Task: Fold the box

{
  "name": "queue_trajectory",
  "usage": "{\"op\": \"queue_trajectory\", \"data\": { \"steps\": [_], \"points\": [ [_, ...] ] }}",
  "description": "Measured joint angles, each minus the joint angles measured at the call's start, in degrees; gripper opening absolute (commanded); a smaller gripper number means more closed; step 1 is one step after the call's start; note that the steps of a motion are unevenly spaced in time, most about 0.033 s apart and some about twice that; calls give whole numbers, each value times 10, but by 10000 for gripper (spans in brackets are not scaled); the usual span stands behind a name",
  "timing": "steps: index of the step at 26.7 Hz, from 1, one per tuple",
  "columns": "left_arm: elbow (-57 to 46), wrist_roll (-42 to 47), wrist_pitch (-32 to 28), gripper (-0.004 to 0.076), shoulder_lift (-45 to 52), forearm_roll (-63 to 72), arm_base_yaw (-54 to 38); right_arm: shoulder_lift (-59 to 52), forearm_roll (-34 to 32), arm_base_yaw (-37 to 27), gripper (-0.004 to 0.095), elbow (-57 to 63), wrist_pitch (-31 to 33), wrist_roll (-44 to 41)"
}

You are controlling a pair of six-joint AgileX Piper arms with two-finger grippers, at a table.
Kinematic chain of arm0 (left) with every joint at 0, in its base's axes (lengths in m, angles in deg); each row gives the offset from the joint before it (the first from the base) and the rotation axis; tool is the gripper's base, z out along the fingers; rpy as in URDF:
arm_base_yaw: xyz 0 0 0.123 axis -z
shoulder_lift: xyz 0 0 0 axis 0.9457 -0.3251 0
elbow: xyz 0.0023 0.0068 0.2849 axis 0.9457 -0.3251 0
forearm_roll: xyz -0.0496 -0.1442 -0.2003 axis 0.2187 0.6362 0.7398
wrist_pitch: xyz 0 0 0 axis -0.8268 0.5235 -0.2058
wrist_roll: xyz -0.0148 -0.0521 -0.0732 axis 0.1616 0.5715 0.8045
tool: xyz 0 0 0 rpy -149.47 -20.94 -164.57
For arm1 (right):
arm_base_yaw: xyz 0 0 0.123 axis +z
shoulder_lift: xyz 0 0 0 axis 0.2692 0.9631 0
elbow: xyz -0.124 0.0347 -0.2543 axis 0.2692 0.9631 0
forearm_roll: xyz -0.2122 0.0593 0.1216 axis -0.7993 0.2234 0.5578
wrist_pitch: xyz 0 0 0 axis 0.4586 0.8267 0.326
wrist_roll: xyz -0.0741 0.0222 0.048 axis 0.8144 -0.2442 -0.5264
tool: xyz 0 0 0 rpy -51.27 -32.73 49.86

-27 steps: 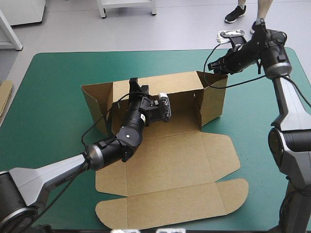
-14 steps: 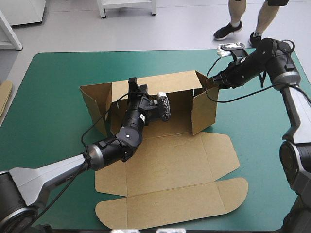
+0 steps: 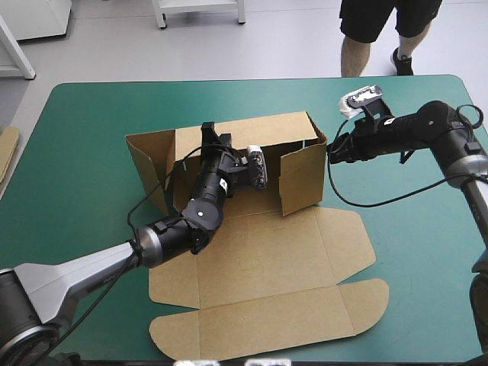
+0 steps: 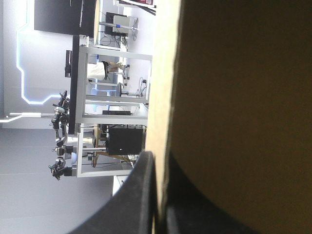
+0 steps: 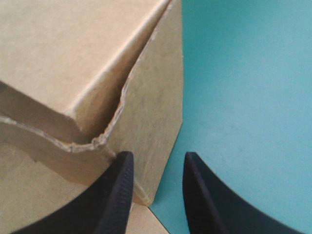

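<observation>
Left claw [image 3: 211, 137] is clenched on the rear wall [image 3: 263, 128] of the box [image 3: 259, 263], which sits mid-tabletop [image 3: 84, 130] with its lid flat. The right end flap [image 3: 301, 179] has swung inward since earlier, so tucking appears under way. Right claw [image 3: 333, 149] is released at that flap's corner. Only the wrist views confirm either grip.

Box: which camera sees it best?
The high view: the whole box shows, walls up, lid flat. The left wrist view shows only one wall's edge; the right wrist view, just a corner.
</observation>
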Motion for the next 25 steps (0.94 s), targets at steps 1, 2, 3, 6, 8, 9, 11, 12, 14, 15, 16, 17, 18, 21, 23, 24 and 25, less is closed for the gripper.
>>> {"op": "queue_trajectory", "data": {
  "steps": [1,2,3,6,8,9,11,12,14,15,16,17,18,21,23,24,25],
  "points": [
    [0,0,-1,-9,0,0,0,0,6,0,324,4,4,17],
    [0,0,-1,-9,0,0,0,0,10,0,324,9,13,36],
    [0,0,-1,-9,0,0,0,0,12,0,324,12,18,46],
    [0,0,-2,-9,0,0,0,0,13,0,330,18,31,68],
    [0,0,-2,-9,0,0,0,0,14,0,386,18,44,83],
    [0,0,-2,-9,0,0,0,0,16,0,419,18,41,95],
    [0,0,-2,-9,0,0,0,3,28,0,490,18,37,117],
    [0,0,-2,-9,0,0,0,5,36,0,530,18,37,123],
    [0,0,-2,-9,0,0,0,13,57,1,572,18,34,140],
    [0,0,-2,-9,0,0,0,16,62,4,570,18,32,145],
    [0,0,-2,-9,0,0,0,21,65,8,565,18,30,149],
    [0,0,-2,-9,0,0,0,24,66,13,563,19,28,151],
    [0,0,-2,-9,0,0,0,26,68,19,563,20,27,154],
    [0,0,-1,-9,0,0,0,28,69,34,563,20,23,153],
    [0,0,0,-9,0,0,0,28,71,40,563,20,19,143],
    [0,0,3,-9,0,1,0,28,71,42,558,20,15,137],
    [0,0,4,-9,0,1,0,28,71,43,549,20,11,130]
  ]
}}
